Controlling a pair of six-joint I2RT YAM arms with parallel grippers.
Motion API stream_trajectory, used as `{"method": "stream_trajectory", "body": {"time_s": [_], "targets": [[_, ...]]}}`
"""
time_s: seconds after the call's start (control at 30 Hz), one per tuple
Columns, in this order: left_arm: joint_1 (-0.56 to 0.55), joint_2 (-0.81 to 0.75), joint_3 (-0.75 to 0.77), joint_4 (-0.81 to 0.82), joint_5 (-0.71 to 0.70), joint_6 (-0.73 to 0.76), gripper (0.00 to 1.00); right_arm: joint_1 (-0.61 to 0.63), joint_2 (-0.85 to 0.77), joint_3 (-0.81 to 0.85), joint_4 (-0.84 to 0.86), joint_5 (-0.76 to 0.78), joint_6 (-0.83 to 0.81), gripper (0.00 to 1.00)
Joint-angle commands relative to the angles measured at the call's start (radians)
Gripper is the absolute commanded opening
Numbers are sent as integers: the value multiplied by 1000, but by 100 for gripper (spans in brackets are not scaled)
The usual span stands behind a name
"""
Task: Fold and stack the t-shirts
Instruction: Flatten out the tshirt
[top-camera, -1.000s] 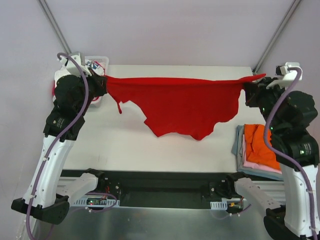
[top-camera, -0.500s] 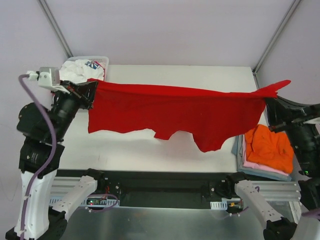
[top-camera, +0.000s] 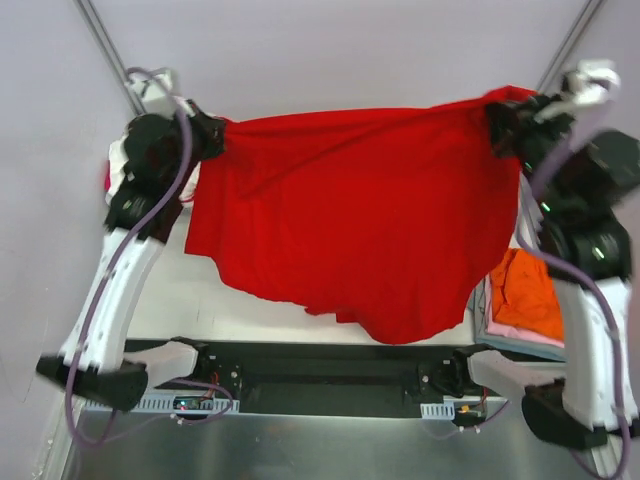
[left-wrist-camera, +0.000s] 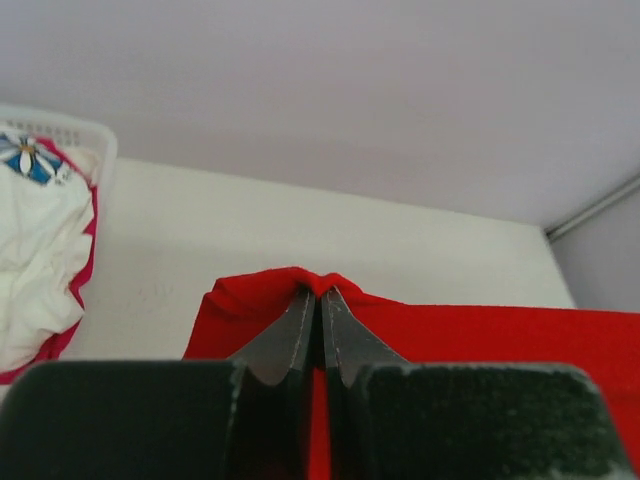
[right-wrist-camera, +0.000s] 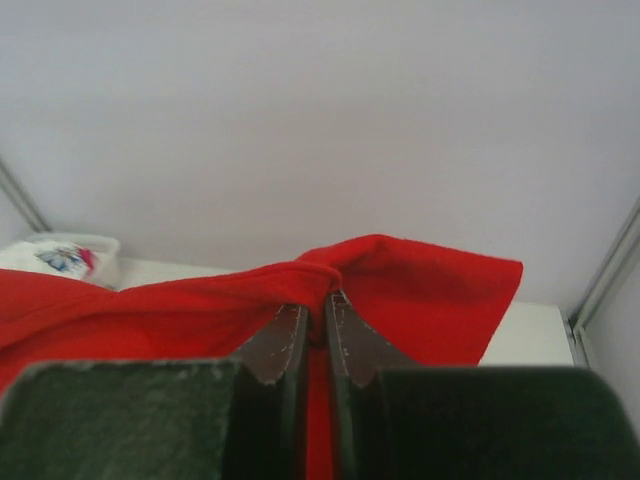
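Arms rising since earlier, red t-shirt now hanging free; left gripper, right gripper pinching top corners; keeping edge taut, right end higher.

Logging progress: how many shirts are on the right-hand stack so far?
3 visible: orange shirt on top, pink shirt edging out under it, grey shirt at the bottom. The held red shirt covers the stack's left side, so more may be hidden.
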Motion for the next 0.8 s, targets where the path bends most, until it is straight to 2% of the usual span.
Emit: {"method": "stream_trajectory", "body": {"time_s": [0.0,0.07,0.13,0.2,0.23,0.27,0.3,0.33,0.37,0.43,0.53,0.67,0.77], "targets": [[19,274,10,69,-156,-31,0,-37,240,-70,180,117,-43,7],[19,430,87,72,-149,-38,0,-65,372,-65,271,80,-41,7],[25,589,162,72,-143,-55,0,-99,477,13,303,47,-35,7],[27,688,291,75,-160,-67,0,-120,626,97,325,20,-1,26],[33,775,337,69,-164,-64,2,-136,669,170,329,21,5,41],[36,808,405,67,-178,-76,16,-142,738,198,343,33,11,77],[41,834,432,67,-183,-79,42,-145,763,224,343,49,23,89],[44,866,450,67,-215,-84,63,-150,780,258,340,61,23,98],[45,876,466,67,-226,-76,89,-150,792,264,331,70,25,97],[47,877,471,67,-218,-55,92,-150,791,252,287,78,26,96],[47,833,379,67,-198,-36,94,-140,737,191,189,70,46,96],[47,736,175,69,-163,-61,94,-85,601,-103,84,77,91,96],[47,686,4,67,-105,-119,92,-12,533,-231,-28,121,193,98]]}}
